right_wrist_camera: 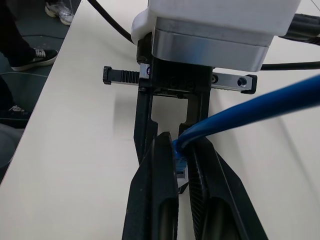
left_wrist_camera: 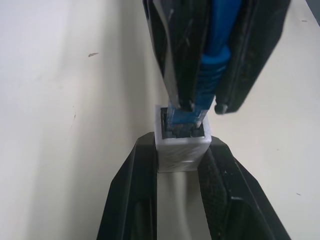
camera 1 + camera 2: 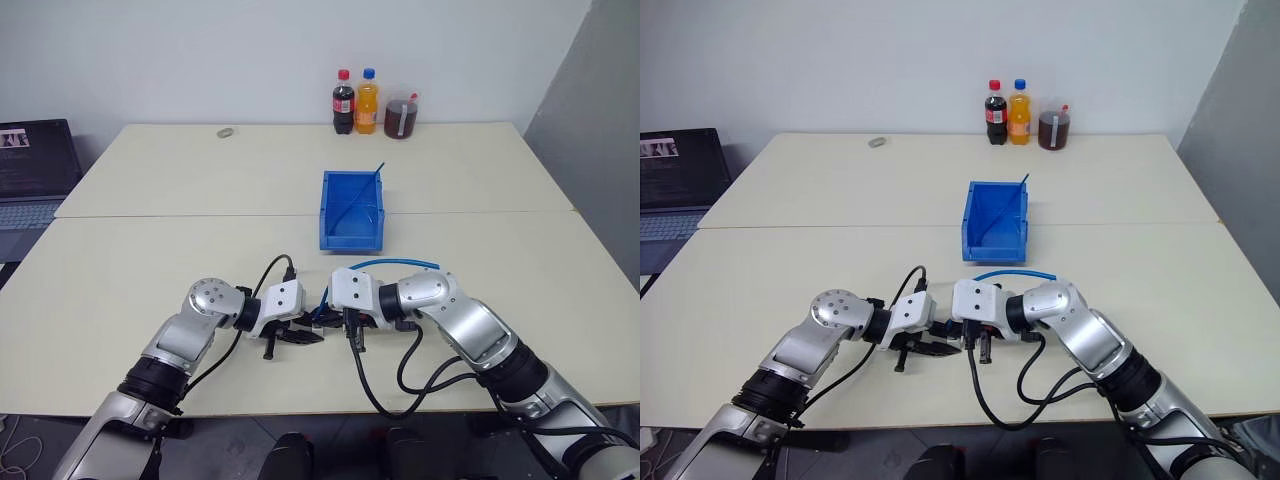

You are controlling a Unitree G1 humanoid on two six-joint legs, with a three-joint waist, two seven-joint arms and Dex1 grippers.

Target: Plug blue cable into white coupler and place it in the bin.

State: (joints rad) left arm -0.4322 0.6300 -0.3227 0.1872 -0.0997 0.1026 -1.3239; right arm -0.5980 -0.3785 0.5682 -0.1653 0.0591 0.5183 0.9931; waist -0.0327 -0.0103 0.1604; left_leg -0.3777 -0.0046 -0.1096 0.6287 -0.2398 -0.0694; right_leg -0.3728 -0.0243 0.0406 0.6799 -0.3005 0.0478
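Just in front of the bin (image 3: pixel 352 210), the left gripper (image 2: pixel 182 160) is clamped on the white coupler (image 2: pixel 182 145). The right gripper (image 1: pixel 181 167), pinched tight around the blue cable (image 2: pixel 218 40), has its plug seated in the coupler's mouth.

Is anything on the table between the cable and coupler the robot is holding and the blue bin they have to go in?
Nothing visible. The left end effector holds the white coupler and the right end effector holds the blue cable at its opening. Only bare table lies between them and the bin.
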